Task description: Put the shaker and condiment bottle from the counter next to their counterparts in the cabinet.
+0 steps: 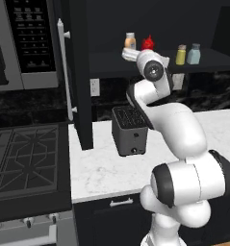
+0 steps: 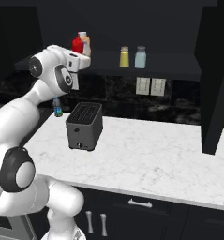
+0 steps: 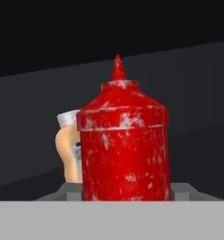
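Note:
The red condiment bottle point(image 3: 125, 145) stands upright between my fingertips, close in the hand view, with my gripper point(image 3: 125, 194) shut on its lower body. It is at the left end of the cabinet shelf point(image 1: 217, 60), right beside the orange-tan bottle point(image 1: 130, 41) with the pale cap. From the right base view the red bottle point(image 2: 77, 45) partly covers that orange-tan bottle point(image 2: 86, 44). Further right on the shelf the yellow shaker point(image 2: 124, 56) stands next to the pale blue-grey shaker point(image 2: 140, 57). Whether the red bottle's base touches the shelf is hidden.
A dark toaster point(image 1: 130, 130) sits on the white marble counter point(image 1: 107, 168) below my hand. The open cabinet door with its white handle point(image 1: 66, 72) hangs to the left, above the stove point(image 1: 25, 158). A small blue bottle point(image 2: 57, 108) stands behind the toaster.

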Tool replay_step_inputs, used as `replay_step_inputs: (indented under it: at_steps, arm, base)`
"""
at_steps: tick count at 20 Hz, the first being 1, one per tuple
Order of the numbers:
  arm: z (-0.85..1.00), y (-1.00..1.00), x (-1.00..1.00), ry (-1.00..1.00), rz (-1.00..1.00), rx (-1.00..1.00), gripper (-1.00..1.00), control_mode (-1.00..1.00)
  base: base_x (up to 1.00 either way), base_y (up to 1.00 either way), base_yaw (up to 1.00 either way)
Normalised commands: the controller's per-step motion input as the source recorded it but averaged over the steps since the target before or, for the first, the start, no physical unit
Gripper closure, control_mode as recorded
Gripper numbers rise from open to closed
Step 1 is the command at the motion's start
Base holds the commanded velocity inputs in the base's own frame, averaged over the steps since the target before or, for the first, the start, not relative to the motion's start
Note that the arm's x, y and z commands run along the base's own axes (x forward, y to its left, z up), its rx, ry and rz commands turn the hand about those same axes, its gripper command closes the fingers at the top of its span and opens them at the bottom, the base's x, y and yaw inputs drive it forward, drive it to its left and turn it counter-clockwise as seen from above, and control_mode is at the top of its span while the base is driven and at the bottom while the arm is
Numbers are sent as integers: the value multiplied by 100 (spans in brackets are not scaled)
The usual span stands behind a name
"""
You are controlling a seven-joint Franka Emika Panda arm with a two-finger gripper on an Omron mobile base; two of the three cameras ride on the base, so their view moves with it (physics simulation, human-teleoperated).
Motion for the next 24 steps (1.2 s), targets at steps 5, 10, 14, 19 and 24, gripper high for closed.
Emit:
replay_step_inputs:
  at_steps: [5,10,14,19,24]
  arm:
    - [17,-3,3,-1,1,-10,100,-100]
    - [-24,-40,34,2,7,0,100,-100]
    - [-8,-39,56,0,17,0,100,-100]
    - [0,-1,12,0,1,0,100,-100]
    - [0,-8,31,0,5,-1,100,-100]
  base:
    - [0,0,0]
    - [0,0,0]
    - [0,0,0]
    - [0,0,0]
    - [0,0,0]
